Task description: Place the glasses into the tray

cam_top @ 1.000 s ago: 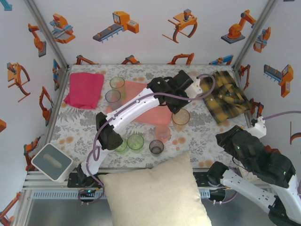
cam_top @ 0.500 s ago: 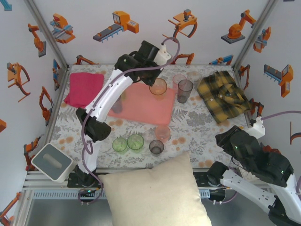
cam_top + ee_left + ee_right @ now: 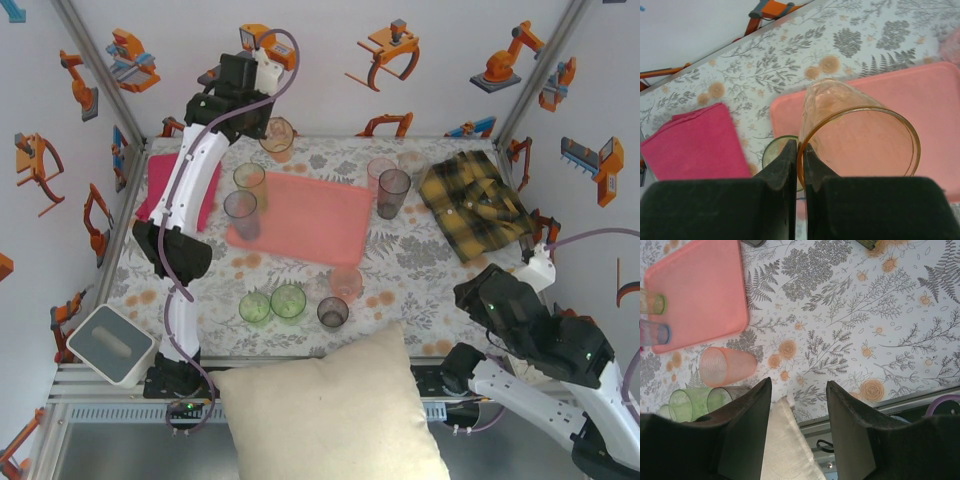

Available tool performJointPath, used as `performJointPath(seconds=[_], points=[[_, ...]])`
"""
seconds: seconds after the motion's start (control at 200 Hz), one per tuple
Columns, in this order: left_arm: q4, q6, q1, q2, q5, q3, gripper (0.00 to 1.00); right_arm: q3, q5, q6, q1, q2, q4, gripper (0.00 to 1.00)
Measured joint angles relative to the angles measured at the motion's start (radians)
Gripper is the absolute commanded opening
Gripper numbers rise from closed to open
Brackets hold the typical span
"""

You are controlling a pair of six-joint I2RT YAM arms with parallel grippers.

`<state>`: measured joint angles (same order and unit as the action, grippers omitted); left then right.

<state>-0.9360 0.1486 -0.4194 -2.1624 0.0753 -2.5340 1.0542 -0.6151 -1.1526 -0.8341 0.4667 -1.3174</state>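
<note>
Left jaws tight on rim of translucent orange tumbler; right jaws apart, empty.

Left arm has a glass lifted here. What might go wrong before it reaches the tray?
The left gripper pinches the orange tumbler by one spot of its rim, and it hangs tilted: it may slip or swing. A green tumbler stands below the fingers, at the edge of the tray: lowering here might knock it over.
</note>
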Motion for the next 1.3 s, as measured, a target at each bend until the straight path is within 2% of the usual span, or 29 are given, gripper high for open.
performJointPath(seconds=[0.556,1.302], points=[[0.04,-0.067,0.151,-0.149,-0.016,0.0,0.1,-0.04,0.001,0.0,0.0,0.044,0.027,0.47],[0.051,-0.068,0.162,-0.244,-0.076,-0.03,0.12,-0.054,0.005,0.0,0.0,0.087,0.052,0.47]])
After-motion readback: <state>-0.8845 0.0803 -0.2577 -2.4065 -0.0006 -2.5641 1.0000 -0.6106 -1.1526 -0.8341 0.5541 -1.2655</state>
